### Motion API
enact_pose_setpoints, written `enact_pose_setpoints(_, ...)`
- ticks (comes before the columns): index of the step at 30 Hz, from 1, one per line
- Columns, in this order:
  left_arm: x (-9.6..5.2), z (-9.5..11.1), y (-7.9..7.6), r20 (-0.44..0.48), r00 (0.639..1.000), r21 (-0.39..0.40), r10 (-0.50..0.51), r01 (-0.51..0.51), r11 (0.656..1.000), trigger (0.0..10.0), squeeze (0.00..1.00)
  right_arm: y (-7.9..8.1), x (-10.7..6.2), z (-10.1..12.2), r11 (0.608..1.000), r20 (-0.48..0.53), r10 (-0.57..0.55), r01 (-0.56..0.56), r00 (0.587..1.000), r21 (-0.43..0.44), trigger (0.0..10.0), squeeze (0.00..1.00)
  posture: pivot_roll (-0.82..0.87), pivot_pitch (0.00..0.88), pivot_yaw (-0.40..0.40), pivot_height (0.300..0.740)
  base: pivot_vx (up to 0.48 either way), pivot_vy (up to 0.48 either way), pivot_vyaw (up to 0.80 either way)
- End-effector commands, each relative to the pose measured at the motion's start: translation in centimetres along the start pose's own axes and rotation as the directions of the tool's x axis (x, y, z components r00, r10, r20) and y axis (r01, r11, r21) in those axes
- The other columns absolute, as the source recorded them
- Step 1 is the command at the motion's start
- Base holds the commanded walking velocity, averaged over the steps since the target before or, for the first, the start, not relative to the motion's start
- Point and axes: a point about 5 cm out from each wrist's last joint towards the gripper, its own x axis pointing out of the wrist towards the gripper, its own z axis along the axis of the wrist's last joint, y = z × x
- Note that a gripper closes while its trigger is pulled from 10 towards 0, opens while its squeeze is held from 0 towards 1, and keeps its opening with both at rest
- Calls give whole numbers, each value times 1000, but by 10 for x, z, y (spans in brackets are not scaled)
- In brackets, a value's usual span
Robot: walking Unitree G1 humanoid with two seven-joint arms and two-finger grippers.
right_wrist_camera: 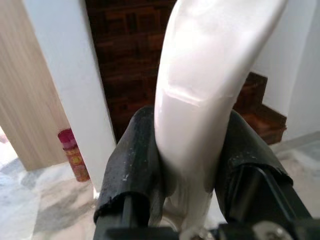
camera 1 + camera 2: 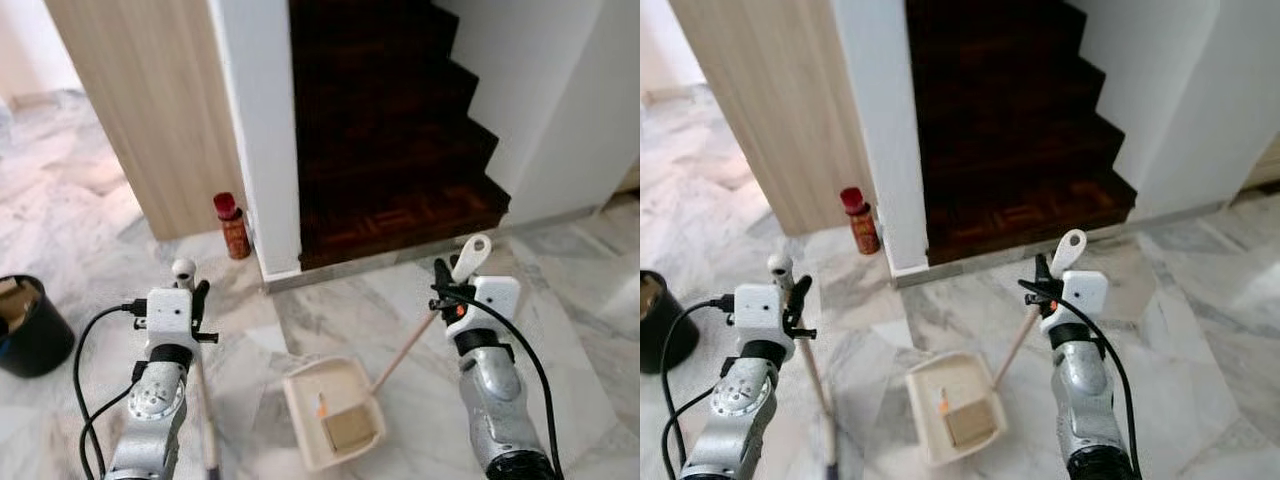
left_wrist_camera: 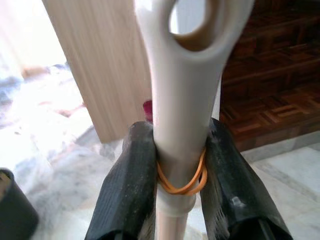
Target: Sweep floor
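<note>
From the head, the left end effector (image 2: 190, 290) grips the top of a broom handle (image 2: 205, 400) running down to the marble floor (image 2: 590, 300). The right end effector (image 2: 452, 285) grips the dustpan handle (image 2: 470, 258); the cream dustpan (image 2: 333, 412) lies on the floor between the arms, holding debris. A red can (image 2: 233, 226) stands by the wall; a black bin (image 2: 32, 328) sits far left.

In the left wrist view, black fingers (image 3: 130, 185) clamp the handle at a rubber band (image 3: 181, 186).

In the right wrist view, fingers (image 1: 132, 160) squeeze the white handle.

Open marble floor (image 2: 560, 300) is left to the right of the dustpan (image 2: 333, 414). Ahead, passage is blocked by a white pillar (image 2: 265, 140), dark stairs (image 2: 390, 150) and a red can (image 2: 233, 226). The far left is occupied by a black bin (image 2: 30, 325).
</note>
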Motion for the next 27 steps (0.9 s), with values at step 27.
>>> enact_pose_setpoints(27, 3, 10, 5, 41, 999, 15, 7, -7, 1000, 10000, 0, 7, 5, 6, 999, 21, 32, -32, 999, 6, 10000, 0, 140, 0, 26, 740, 0, 324, 0)
